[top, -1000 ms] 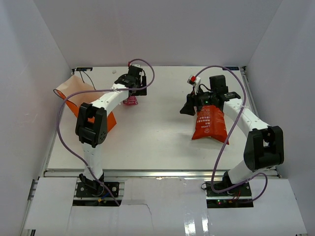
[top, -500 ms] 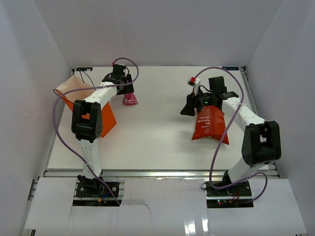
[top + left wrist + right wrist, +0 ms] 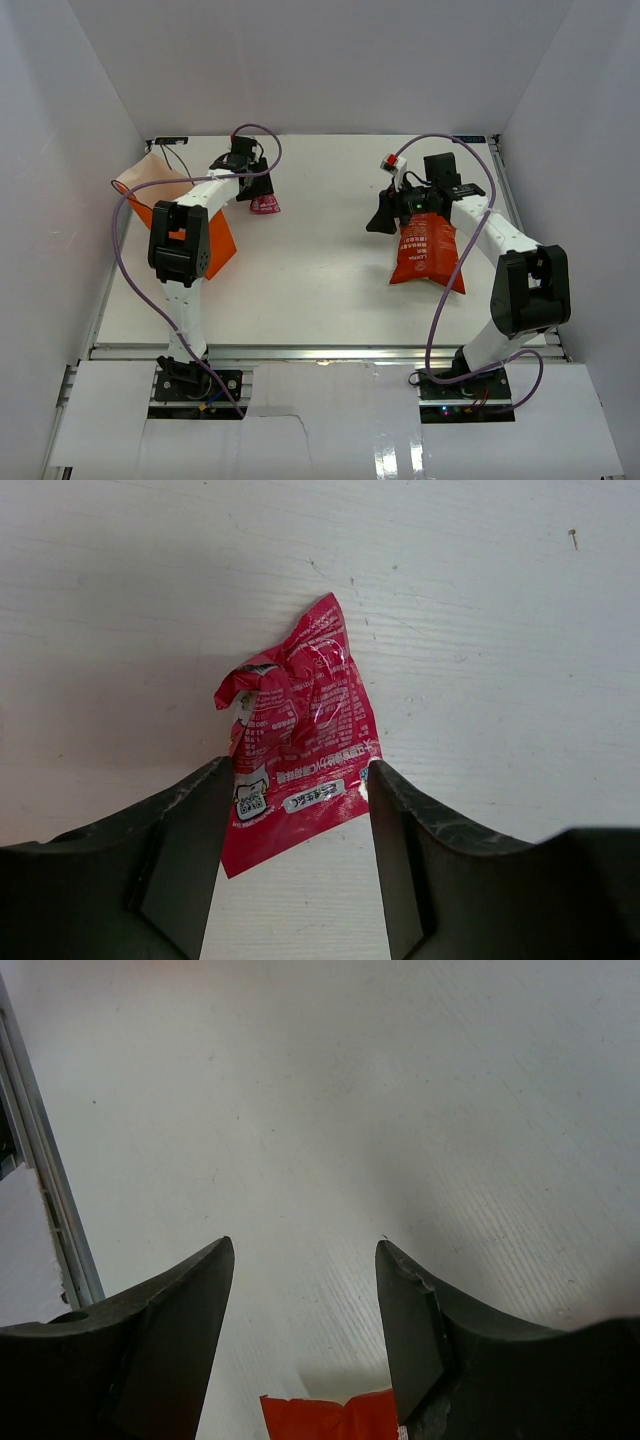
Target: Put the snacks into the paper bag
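White table [image 3: 320, 290], white-walled booth. Bright orange paper bag [image 3: 152, 182]: contents hidden from us. Small pink wrapped sweet [image 3: 300, 740]: just right of the bag, on the table; left gripper [image 3: 300, 768] parted astride it, not yet clamped. Large red-orange crisp bag [image 3: 425, 255]: well right of the paper bag; right gripper [image 3: 305, 1245] open near its far end. We judge both still unpacked.

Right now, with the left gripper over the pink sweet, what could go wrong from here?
1. The left gripper straddles only one end of the flat pink sweet; closing might pinch just the edge, and it could slip out.
2. The paper bag slumps by the left wall; a drop may miss its mouth.
3. The right gripper, open, shows only a corner of the crisp bag between its fingers: possibly a weak hold.
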